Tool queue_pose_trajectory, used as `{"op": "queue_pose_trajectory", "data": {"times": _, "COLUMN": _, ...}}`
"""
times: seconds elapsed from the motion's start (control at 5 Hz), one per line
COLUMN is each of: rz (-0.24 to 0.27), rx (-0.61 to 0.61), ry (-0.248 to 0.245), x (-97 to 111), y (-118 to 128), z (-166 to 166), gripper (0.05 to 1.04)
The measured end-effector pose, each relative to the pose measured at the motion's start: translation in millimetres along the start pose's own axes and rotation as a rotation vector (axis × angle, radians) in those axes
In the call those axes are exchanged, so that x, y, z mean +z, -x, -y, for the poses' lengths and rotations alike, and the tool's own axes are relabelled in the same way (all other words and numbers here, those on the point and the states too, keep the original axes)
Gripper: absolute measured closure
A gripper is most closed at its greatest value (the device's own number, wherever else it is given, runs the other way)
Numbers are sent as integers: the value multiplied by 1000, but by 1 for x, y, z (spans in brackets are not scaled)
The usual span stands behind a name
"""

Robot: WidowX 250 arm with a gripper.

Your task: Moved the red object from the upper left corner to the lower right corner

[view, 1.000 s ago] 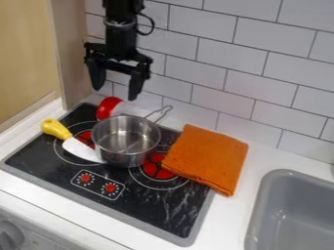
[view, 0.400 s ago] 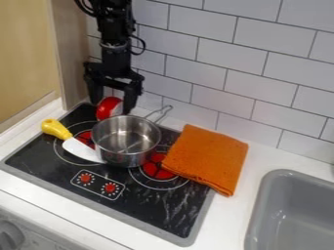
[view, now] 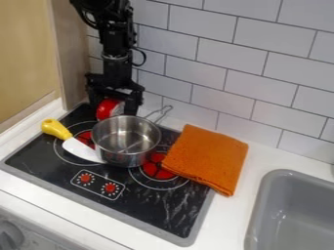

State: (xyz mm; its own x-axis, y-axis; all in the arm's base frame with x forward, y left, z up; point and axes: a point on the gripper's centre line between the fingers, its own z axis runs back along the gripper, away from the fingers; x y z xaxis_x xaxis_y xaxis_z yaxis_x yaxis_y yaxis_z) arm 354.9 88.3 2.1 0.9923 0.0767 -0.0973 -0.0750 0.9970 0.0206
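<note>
Red object [view: 108, 109], on its side at the upper left of the toy stovetop [view: 159, 212], set between the parted jaws of the black gripper [view: 112, 108]. The jaws are open, one to either side of it; no grip is evident. Whether either finger touches it cannot be told.

Principal hazards (judged): (a) the steel saucepan [view: 124, 149] stands just in front, so the finger nearer to it may catch the rim on closing or lifting and drag the pan; (b) the object's rounded form may roll or squeeze out if pinched off centre; (c) the tiled wall [view: 261, 73] close behind allows little correction rearward; (d) a low carry toward the lower right corner could strike the pan, its wire handle [view: 160, 113] or the orange cloth [view: 207, 158]; (e) if let go on its side, the object may roll over the stovetop's edge.

Surface: black, marble-patterned stovetop with grey border, printed red burners and two red control knobs [view: 85, 178]. A yellow-handled utensil [view: 57, 129] lies at the left, its white blade reaching the pan's side. The folded cloth overlaps the stovetop's right edge and the white counter [view: 225, 215].

Surroundings: grey sink [view: 287, 215] at the lower right; pale wooden panel [view: 25, 53] at the upper left; white tiles with dark joints behind.
</note>
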Motion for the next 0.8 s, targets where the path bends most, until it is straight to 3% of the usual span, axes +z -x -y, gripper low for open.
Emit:
{"op": "queue_pose_trajectory", "data": {"times": 0.2, "rz": 1, "rx": 28, "ry": 7, "x": 0, "y": 0, "z": 0, "gripper": 422}}
{"op": "queue_pose_trajectory", "data": {"times": 0.4, "rz": 8, "rx": 55, "ry": -16, "x": 8, "y": 6, "z": -8, "gripper": 535}}
{"op": "queue_pose_trajectory", "data": {"times": 0.8, "rz": 95, "rx": 100, "ry": -91, "x": 52, "y": 14, "z": -16, "gripper": 536}}
